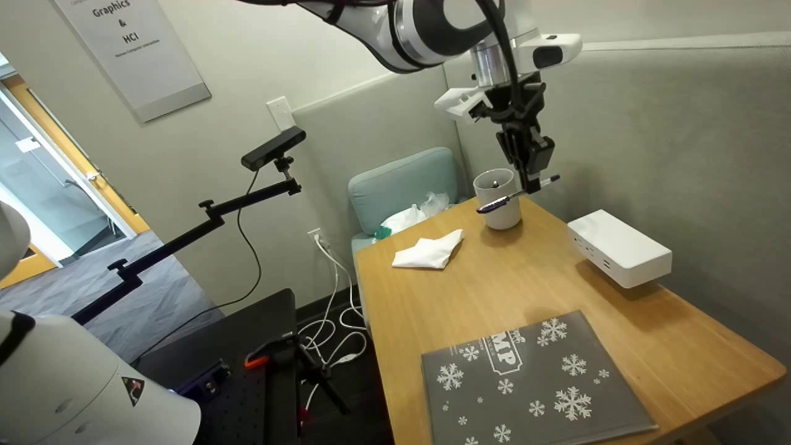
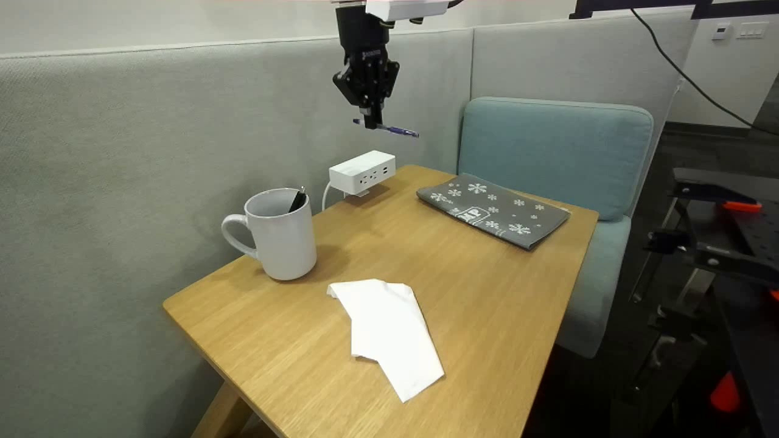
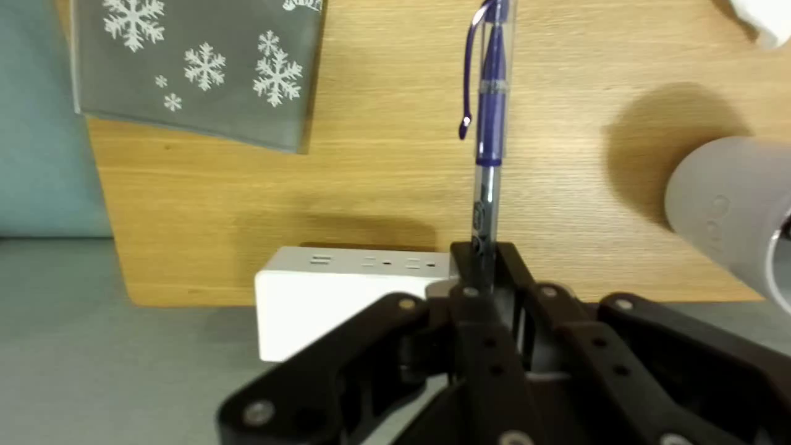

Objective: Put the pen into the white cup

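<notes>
Your jaws pinch the pen (image 3: 490, 139) nearly level; in the wrist view the upright cup (image 3: 726, 198) stands to their right, so the pen likely needs tipping.

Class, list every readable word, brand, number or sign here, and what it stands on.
"Graphics & HCI": wall poster; top line unreadable.
Probably "Human Computer Interaction", small and blurred: same poster.
"MP": flat grey snowflake-printed item; other print unreadable.
Too small or faint to read: marks on pen, white cup, robot base, gripper.
</notes>
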### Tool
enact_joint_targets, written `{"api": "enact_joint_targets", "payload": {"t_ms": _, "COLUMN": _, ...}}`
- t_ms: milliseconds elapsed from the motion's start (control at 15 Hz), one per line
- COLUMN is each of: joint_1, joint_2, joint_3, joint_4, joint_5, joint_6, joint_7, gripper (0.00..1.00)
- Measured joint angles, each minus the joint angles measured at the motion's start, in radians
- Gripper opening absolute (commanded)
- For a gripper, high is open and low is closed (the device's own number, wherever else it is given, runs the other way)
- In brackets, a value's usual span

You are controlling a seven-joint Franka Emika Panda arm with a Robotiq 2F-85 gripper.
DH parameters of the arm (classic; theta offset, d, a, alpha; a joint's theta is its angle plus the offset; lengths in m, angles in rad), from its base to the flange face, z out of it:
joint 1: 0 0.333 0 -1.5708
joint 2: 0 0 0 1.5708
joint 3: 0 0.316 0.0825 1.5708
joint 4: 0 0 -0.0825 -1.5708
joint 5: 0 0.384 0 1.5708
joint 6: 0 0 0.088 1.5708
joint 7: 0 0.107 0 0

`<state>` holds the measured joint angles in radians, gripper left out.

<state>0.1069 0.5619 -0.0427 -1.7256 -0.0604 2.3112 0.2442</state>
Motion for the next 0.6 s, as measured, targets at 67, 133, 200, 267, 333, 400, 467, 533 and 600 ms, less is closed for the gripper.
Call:
{"api": "enact_joint_targets", "payload": {"t_ms": 67, "joint_1": -0.008, "joint_2": -0.009, "joint_3": 0.020, "joint_4": -0.002, "joint_5": 0.008, "joint_6": 0.000, "joint_7": -0.054, "gripper": 0.10}}
{"api": "enact_joint_targets", "payload": {"t_ms": 133, "joint_1": -0.010, "joint_2": -0.012, "joint_3": 0.026, "joint_4": -0.001, "joint_5": 0.009, "joint_6": -0.001, "joint_7": -0.062, "gripper": 0.10}}
{"api": "enact_joint_targets", "payload": {"t_ms": 200, "joint_1": -0.010, "joint_2": -0.010, "joint_3": 0.026, "joint_4": -0.001, "joint_5": 0.008, "joint_6": -0.001, "joint_7": -0.060, "gripper": 0.10}}
{"api": "enact_joint_targets", "payload": {"t_ms": 267, "joint_1": -0.010, "joint_2": -0.008, "joint_3": 0.024, "joint_4": -0.001, "joint_5": 0.008, "joint_6": -0.001, "joint_7": -0.060, "gripper": 0.10}}
{"api": "enact_joint_targets", "payload": {"t_ms": 333, "joint_1": -0.010, "joint_2": -0.005, "joint_3": 0.023, "joint_4": -0.001, "joint_5": 0.008, "joint_6": -0.001, "joint_7": -0.060, "gripper": 0.03}}
{"api": "enact_joint_targets", "payload": {"t_ms": 400, "joint_1": -0.010, "joint_2": -0.003, "joint_3": 0.022, "joint_4": -0.001, "joint_5": 0.008, "joint_6": -0.001, "joint_7": -0.060, "gripper": 0.03}}
{"api": "enact_joint_targets", "payload": {"t_ms": 467, "joint_1": -0.010, "joint_2": -0.002, "joint_3": 0.022, "joint_4": -0.001, "joint_5": 0.008, "joint_6": -0.001, "joint_7": -0.060, "gripper": 0.03}}
{"api": "enact_joint_targets", "payload": {"t_ms": 533, "joint_1": -0.013, "joint_2": 0.000, "joint_3": 0.027, "joint_4": -0.001, "joint_5": 0.012, "joint_6": 0.008, "joint_7": -0.070, "gripper": 0.03}}
{"api": "enact_joint_targets", "payload": {"t_ms": 600, "joint_1": -0.022, "joint_2": 0.002, "joint_3": 0.043, "joint_4": -0.002, "joint_5": 0.030, "joint_6": 0.033, "joint_7": -0.102, "gripper": 0.03}}
